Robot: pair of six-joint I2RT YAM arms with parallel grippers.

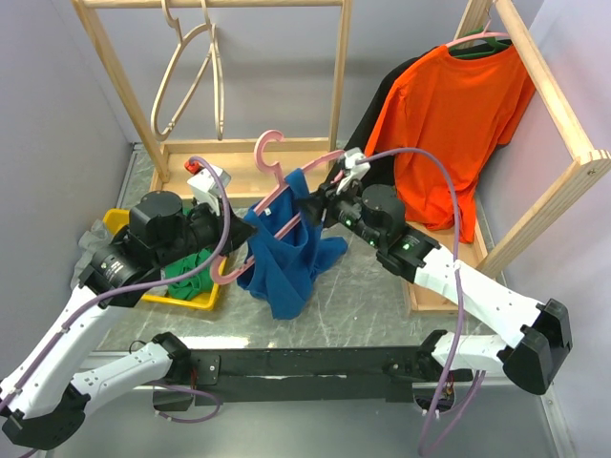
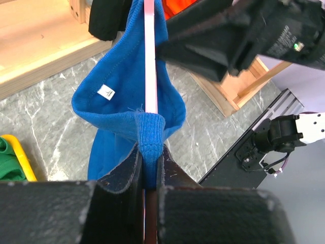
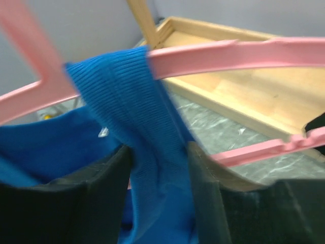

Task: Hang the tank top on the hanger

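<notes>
Over table (image 1: pixel 382 305) centre: tank top (image 1: pixel 286 258) on hanger (image 3: pixel 228 53); rack (image 1: pixel 340 76) behind, bin (image 1: pixel 181 301) left.

I log tank top (image 1: pixel 286 258) royal blue, ribbed strap, white label (image 2: pixel 105 92); hanger (image 3: pixel 244 53) pink; t-shirt (image 1: pixel 449 105) orange; crumpled garment (image 1: pixel 191 274) green; bin (image 1: pixel 116 218) yellow; table (image 1: pixel 382 298) grey, white marble veining; I see wooden hangers (image 1: pixel 181 59) pale beige.

Nothing legible. White label (image 2: pixel 105 92) on tank top (image 2: pixel 122 66), centre-left: too small. Print on arm housing (image 2: pixel 284 47), upper right: unreadable.
</notes>
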